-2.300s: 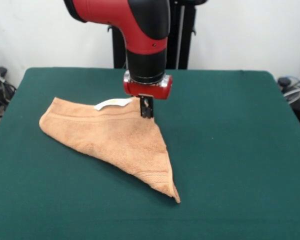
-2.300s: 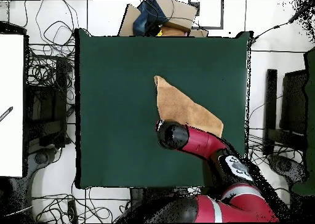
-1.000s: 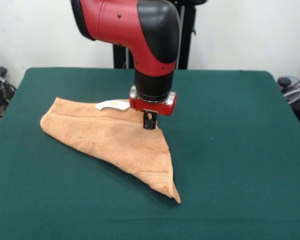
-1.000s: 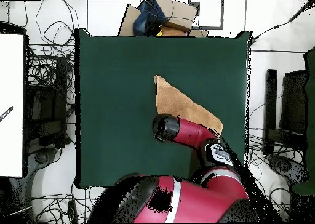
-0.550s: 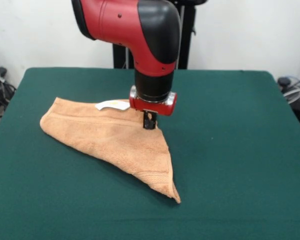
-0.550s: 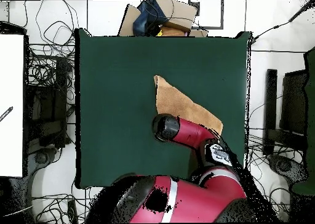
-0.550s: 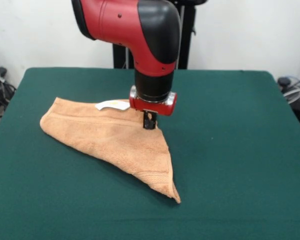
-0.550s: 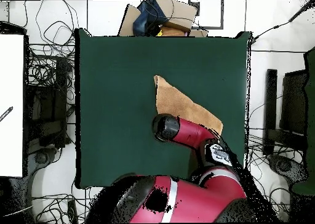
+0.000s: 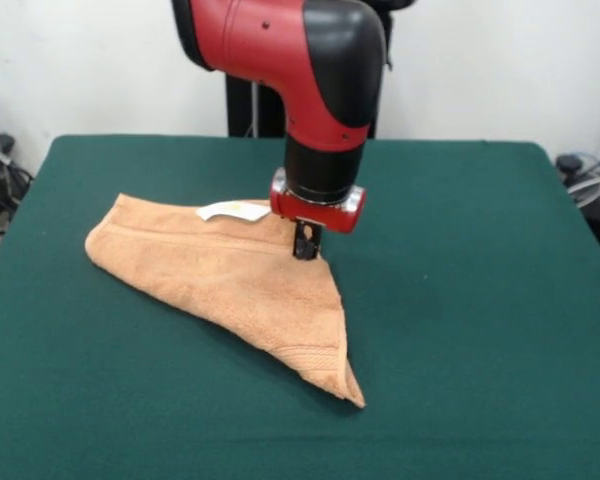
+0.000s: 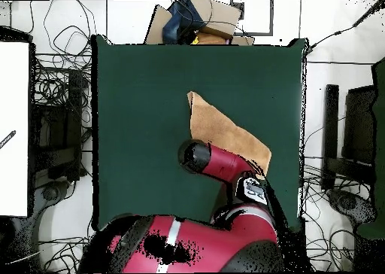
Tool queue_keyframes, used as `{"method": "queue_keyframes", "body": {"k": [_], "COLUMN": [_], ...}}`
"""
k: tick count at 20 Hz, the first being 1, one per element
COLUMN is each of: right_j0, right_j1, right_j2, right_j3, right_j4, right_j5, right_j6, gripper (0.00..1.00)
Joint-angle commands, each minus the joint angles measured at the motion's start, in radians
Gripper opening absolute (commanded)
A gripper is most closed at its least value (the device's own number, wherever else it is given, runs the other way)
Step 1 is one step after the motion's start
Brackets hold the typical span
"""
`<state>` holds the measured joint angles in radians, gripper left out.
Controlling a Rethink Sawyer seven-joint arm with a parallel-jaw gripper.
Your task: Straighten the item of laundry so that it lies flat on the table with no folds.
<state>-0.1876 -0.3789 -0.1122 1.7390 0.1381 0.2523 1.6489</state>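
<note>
The tan towel (image 9: pixel 230 275) lies folded into a triangle on the green table (image 9: pixel 470 260). One tip points to the front edge and its white tag (image 9: pixel 230 210) shows at the far edge. My gripper (image 9: pixel 307 246) stands straight down on the towel's far right corner and is shut on the cloth there. In the overhead view the towel (image 10: pixel 222 132) runs diagonally right of the table's (image 10: pixel 135 98) middle. The red arm (image 10: pixel 225 165) covers its lower corner and hides the gripper.
Cardboard boxes (image 10: pixel 197 19) sit beyond the table's top edge in the overhead view. Cables (image 10: pixel 56 83) lie on the floor at the left, beside a white panel (image 10: pixel 13 128). Dark stands (image 10: pixel 353 128) are at the right.
The arm dropped onto the towel's far corner, then shifted slightly right in the front view. The towel has slid a little that way with it.
</note>
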Motion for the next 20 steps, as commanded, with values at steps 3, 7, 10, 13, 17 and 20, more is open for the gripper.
{"method": "queue_keyframes", "body": {"k": [3,7,10,13,17,20], "right_j0": [0.098,0.100,0.090,0.080,0.077,0.077], "right_j1": [0.046,0.035,0.028,0.028,0.034,0.035], "right_j2": [0.108,0.121,0.142,0.155,0.161,0.162], "right_j3": [0.092,0.124,0.155,0.169,0.182,0.195], "right_j4": [0.164,0.186,0.189,0.186,0.183,0.182], "right_j5": [-0.145,-0.165,-0.194,-0.212,-0.239,-0.253], "right_j6": [0.389,0.385,0.386,0.383,0.385,0.385], "gripper": [0.00,0.00,0.00,0.00,0.00,0.00]}}
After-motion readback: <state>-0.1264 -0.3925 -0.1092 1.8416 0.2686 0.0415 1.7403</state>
